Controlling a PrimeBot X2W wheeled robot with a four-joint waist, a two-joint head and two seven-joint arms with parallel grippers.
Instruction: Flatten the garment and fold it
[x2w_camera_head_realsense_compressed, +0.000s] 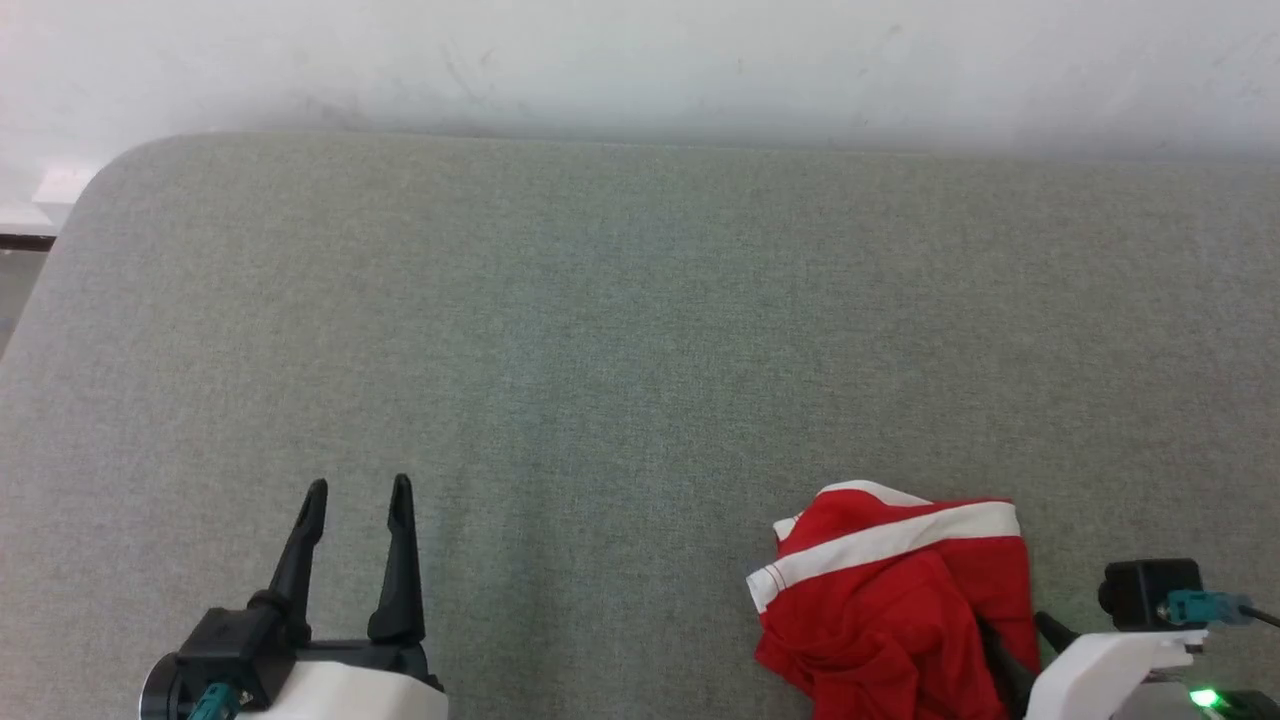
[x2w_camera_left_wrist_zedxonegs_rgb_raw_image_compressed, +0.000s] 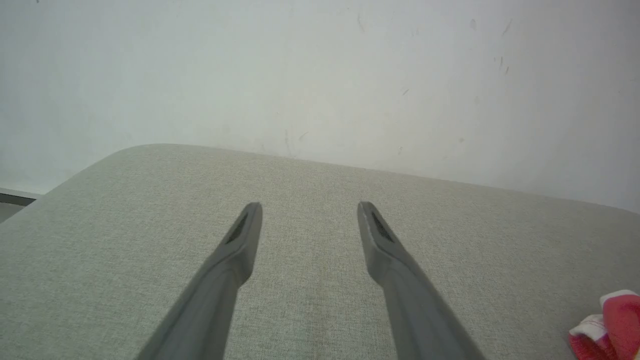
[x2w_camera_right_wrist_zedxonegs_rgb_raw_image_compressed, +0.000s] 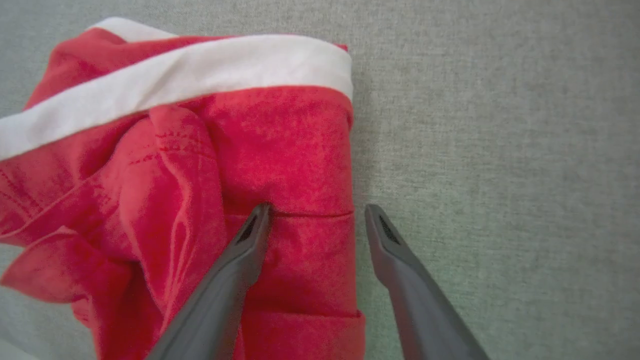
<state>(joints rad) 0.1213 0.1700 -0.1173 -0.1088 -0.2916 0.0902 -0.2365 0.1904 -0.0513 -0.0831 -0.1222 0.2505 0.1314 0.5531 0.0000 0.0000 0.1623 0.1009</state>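
Head view | 1 garment (x2w_camera_head_realsense_compressed: 890, 600) | L claw (x2w_camera_head_realsense_compressed: 358, 490) + R claw (x2w_camera_right_wrist_zedxonegs_rgb_raw_image_compressed: 317, 210) = 2, spread

crumpled red garment (x2w_camera_right_wrist_zedxonegs_rgb_raw_image_compressed: 280, 145), right gripper (x2w_camera_right_wrist_zedxonegs_rgb_raw_image_compressed: 317, 210) spread wide — straddling its edge

The garment (x2w_camera_head_realsense_compressed: 880, 600) lies on the surface (x2w_camera_head_realsense_compressed: 600, 350), near and to the right. The right gripper (x2w_camera_right_wrist_zedxonegs_rgb_raw_image_compressed: 317, 210) is at its right edge, with one of the jaws over the garment. The left gripper (x2w_camera_head_realsense_compressed: 360, 485) is well apart, on the left. A wall (x2w_camera_head_realsense_compressed: 640, 60) stands behind.
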